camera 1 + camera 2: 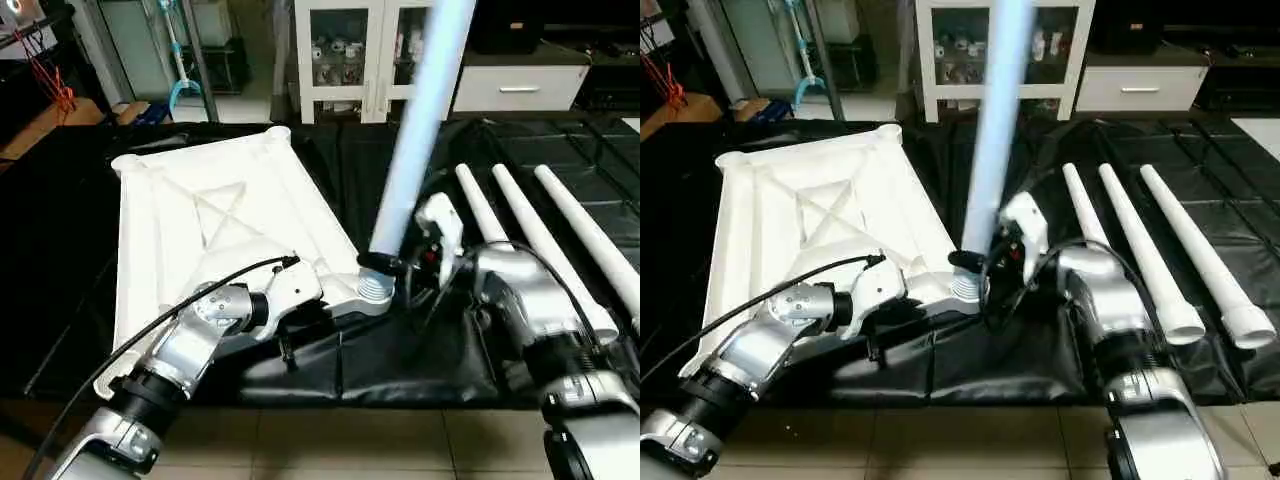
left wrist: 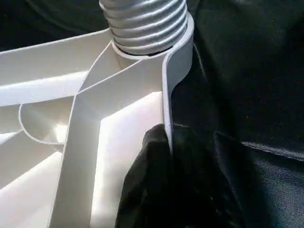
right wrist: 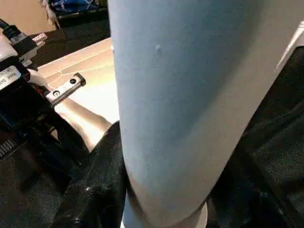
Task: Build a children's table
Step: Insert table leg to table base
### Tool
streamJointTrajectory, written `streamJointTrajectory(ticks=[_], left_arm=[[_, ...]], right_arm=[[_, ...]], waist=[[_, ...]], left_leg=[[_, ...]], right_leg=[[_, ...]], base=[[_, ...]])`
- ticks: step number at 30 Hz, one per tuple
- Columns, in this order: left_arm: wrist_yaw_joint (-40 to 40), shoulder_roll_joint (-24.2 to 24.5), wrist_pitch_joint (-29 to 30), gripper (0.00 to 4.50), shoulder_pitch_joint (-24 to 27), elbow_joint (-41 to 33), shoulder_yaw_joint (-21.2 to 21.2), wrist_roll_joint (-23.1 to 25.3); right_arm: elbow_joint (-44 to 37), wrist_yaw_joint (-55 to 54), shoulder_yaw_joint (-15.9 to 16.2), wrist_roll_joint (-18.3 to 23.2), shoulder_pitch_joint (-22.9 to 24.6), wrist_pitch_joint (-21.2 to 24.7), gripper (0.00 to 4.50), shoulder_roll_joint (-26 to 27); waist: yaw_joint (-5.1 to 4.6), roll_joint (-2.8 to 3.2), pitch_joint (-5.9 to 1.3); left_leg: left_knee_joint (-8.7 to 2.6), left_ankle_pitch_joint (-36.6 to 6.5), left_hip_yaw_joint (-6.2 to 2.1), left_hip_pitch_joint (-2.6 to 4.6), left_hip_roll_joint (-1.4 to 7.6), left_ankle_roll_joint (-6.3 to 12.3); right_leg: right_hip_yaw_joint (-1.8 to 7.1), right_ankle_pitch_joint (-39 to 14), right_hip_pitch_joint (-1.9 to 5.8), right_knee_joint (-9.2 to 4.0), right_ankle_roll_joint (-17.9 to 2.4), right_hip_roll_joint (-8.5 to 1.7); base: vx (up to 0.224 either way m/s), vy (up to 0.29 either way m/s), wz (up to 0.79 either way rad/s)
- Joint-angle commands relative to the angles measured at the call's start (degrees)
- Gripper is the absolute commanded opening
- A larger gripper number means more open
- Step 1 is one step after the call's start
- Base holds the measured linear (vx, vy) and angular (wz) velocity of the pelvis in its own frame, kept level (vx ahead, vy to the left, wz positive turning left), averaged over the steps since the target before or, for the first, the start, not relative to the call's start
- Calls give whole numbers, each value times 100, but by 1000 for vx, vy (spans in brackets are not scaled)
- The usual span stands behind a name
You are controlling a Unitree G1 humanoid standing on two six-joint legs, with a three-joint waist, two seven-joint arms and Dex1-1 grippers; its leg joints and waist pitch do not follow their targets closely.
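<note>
The tabletop (image 1: 190, 230) lies ribs-up on the left, the left gripper (image 1: 335, 300) pinched shut on its near right rim beside the corner socket (image 1: 375, 288). The right gripper (image 1: 392, 266), half open, clasps the leg (image 1: 415, 130) standing tilted in that socket; three more legs (image 1: 545, 240) lie to the right. Good practice: straighten the leg before turning it home while the rim is held.

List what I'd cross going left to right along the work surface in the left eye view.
Upturned tabletop → upright leg standing in its near corner socket → right tool beside that leg → three spare legs lying side by side on the black cloth.
</note>
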Motion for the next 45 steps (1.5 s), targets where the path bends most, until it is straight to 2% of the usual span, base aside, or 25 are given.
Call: streamJointTrajectory(ticks=[1, 5, 9, 12, 15, 18, 20, 21, 25, 28, 30, 32, 34, 38, 42, 43, 44, 45], left_arm=[[-76, -43, 6, 0, 98, 21, -235, 117], [-75, -50, 5, 0, 100, 25, -232, 117], [-96, -61, 11, 0, 102, 25, -221, 125], [-108, -66, 15, 0, 103, 21, -217, 130], [-123, -61, 17, 0, 114, 14, -221, 138], [-130, -59, 25, 0, 123, 5, -224, 141], [-136, -54, 30, 0, 131, -4, -229, 146], [-137, -52, 29, 0, 136, -5, -232, 153], [-138, -48, 37, 0, 137, -9, -231, 158], [-137, -47, 40, 0, 143, -15, -224, 169], [-130, -45, 33, 0, 149, -22, -218, 173], [-121, -45, 28, 0, 152, -28, -213, 176], [-112, -45, 25, 0, 153, -30, -209, 180], [-111, -46, 36, 0, 163, -42, -224, 178], [-125, -53, 30, 0, 158, -33, -223, 188], [-124, -56, 23, 0, 153, -28, -221, 192], [-116, -64, 21, 0, 142, -28, -214, 189], [-116, -64, 21, 0, 142, -28, -214, 189]], right_arm=[[251, -4, 332, -178, 382, 376, 186, 70], [274, -124, 279, -170, 566, 387, 186, 73], [154, -231, 276, -181, 757, 525, 186, 66], [183, -276, 343, -275, 795, 578, 186, 32], [200, -239, 704, -614, 852, 462, 186, -122], [198, -209, 841, -731, 841, 438, 186, -175], [208, -160, 935, -802, 809, 447, 186, -210], [216, -123, 997, -847, 776, 456, 186, -229], [235, -87, 1055, -881, 742, 508, 186, -243], [312, -57, 1343, -1160, 752, 258, 186, -357], [301, -130, 1283, -1076, 745, 213, 186, -302], [258, -190, 1188, -981, 753, 214, 186, -239], [196, -267, 1117, -920, 812, 129, 186, -186], [143, -268, 1157, -933, 1028, -34, 186, -206], [259, -413, 1103, -943, 1082, -173, 186, -202], [281, -508, 1039, -920, 1088, -212, 186, -176], [338, -765, 854, -846, 1064, -273, 186, -86], [338, -765, 854, -846, 1064, -273, 186, -86]], waist=[[-34, -34, -213], [-34, -17, -220], [-42, -31, -231], [-45, -38, -205], [-54, -36, -173], [-67, -45, -176], [-81, -36, -174], [-90, -63, -169], [-108, -55, -154], [-131, -52, -156], [-156, -73, -162], [-176, -68, -172], [-223, -66, -159], [-246, -55, -156], [-255, -48, -173], [-261, -52, -176], [-269, -44, -161], [-279, -45, -157]], left_leg=[[-590, -2357, -77, 36, 172, 92], [-606, -2470, -74, 52, 171, 44], [-634, -2435, -68, 73, 166, 54], [-657, -2487, -72, 69, 165, 55], [-666, -2813, -88, 123, 165, -21], [-678, -2931, -105, 138, 167, -65], [-690, -2971, -115, 118, 170, -77], [-692, -3058, -117, 124, 168, -85], [-688, -3285, -140, 162, 155, -112], [-717, -3409, -168, 137, 168, -164], [-717, -3497, -173, 143, 158, -155], [-726, -3523, -184, 150, 163, -161], [-740, -3643, -201, 126, 163, -163], [-749, -3733, -214, 133, 159, -157], [-776, -3625, -218, 122, 164, -135], [-788, -3591, -218, 105, 166, -126], [-797, -3648, -216, 105, 166, -140], [-799, -3683, -221, 103, 163, -147]], right_leg=[[116, -2453, 129, -500, -1018, -199], [116, -2360, 127, -505, -1061, -196], [107, -2453, 145, -555, -974, -205], [106, -2595, 148, -575, -944, -202], [101, -3001, 103, -616, -838, -204], [110, -3080, 94, -629, -769, -204], [112, -3035, 103, -620, -776, -204], [105, -3135, 92, -634, -739, -203], [102, -3549, 41, -682, -566, -207], [100, -3421, 42, -672, -555, -201], [104, -3467, 38, -682, -528, -198], [112, -3336, 28, -677, -572, -195], [103, -3394, 34, -678, -561, -198], [95, -3614, 24, -716, -448, -209], [102, -3477, 46, -721, -475, -215], [103, -3391, 60, -718, -499, -212], [108, -3433, 39, -732, -501, -214], [103, -3491, 37, -735, -487, -215]], base=[[0, 0, 0], [0, 0, 0], [0, 0, 0], [0, 0, 0], [0, 0, 0], [0, 0, 0], [0, 0, 0], [0, 0, 0], [0, 0, 0], [0, 0, 0], [0, 0, 0], [0, 0, 0], [0, 0, 0], [0, 0, 0], [0, 0, 0], [0, 0, 0], [0, 0, 0], [0, 0, 0]])
